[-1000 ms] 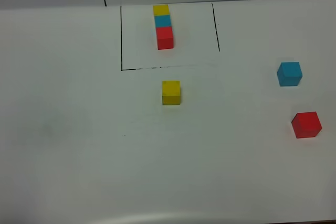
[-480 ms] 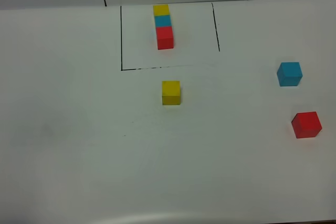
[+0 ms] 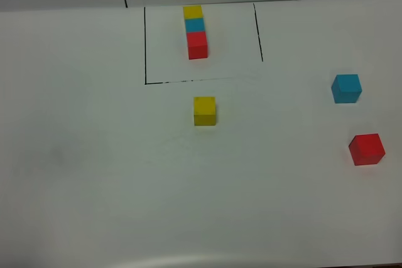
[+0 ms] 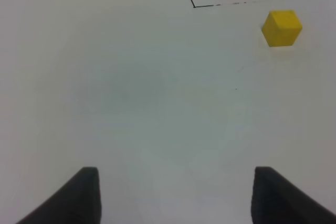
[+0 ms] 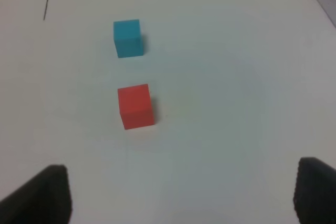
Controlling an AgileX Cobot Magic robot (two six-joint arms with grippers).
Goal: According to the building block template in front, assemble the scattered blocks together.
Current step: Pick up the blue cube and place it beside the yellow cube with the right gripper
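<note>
Here, building block template (image 3: 196, 31) row running front-to-back, yellow far, red near, left pincer (image 4: 177, 198) and right pincer (image 5: 181, 195) wide

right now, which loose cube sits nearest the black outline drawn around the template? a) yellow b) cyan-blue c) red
a: the yellow cube lies just in front of the black outline, while the cyan-blue cube and the red cube sit far off to the right.

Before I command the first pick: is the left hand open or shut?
Open. On the left hand, the two dark fingers stand wide apart, with only bare table between them.
</note>
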